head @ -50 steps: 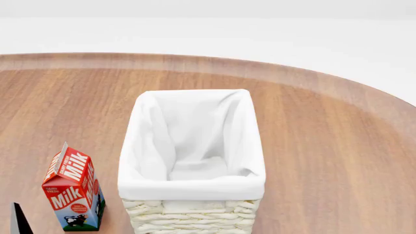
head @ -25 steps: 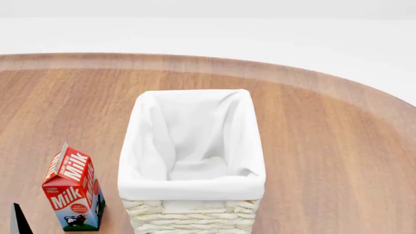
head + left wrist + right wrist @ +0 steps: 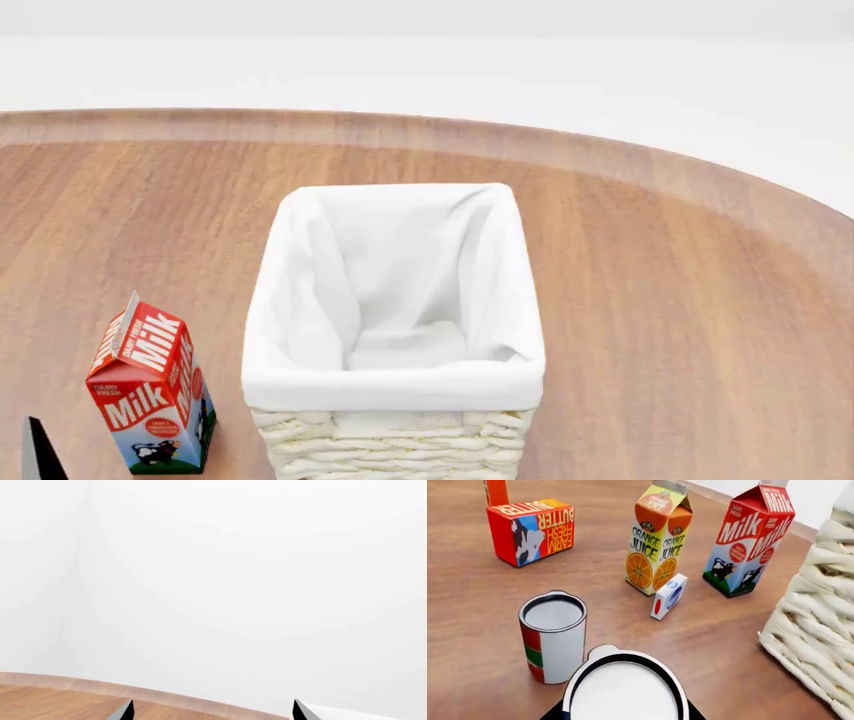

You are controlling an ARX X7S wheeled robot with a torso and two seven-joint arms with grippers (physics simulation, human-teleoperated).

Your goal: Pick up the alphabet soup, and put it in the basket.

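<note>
So the right gripper (image 3: 624, 716) has its dark fingers either side of a can with a silver-white top, which looks like the alphabet soup (image 3: 624, 692); it's clamped on it, though the label is hidden from this angle. That can sits over the wooden tabletop (image 3: 480, 630), right beside the red-and-green can (image 3: 554, 637). Behind those there's a small white box (image 3: 668, 596), an orange juice carton (image 3: 659, 537), a milk carton (image 3: 748, 542) and a butter box (image 3: 532, 530). The basket (image 3: 400, 300) stands near the table's near edge in the head view, nothing inside its white liner, milk carton just beside it. The left gripper (image 3: 212, 712) only shows two dark fingertips well apart, so it's spread wide and holding nothing
</note>
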